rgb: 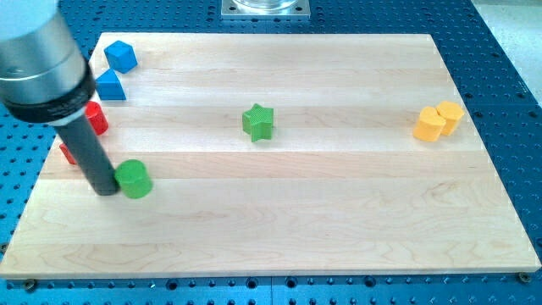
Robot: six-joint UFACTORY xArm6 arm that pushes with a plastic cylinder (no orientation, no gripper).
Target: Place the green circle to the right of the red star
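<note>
**Rod tip at the green circle, board's left side**

My tip (107, 190) touches the green circle (134, 179) on its left. Red blocks (97, 118), partly hidden behind the rod, lie above; which is the star cannot be told. The arm carries no jaws, only the rod

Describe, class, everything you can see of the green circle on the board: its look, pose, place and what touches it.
The green circle is a short, bright green cylinder, plain and matte, perhaps painted wood or plastic. It stands upright on its flat base, round top face up, near the left side of the wooden board, towards the view's bottom. My tip is right against its left side, seemingly touching it. No other block touches it; the red pieces partly hidden behind the rod lie up and to the left.
</note>
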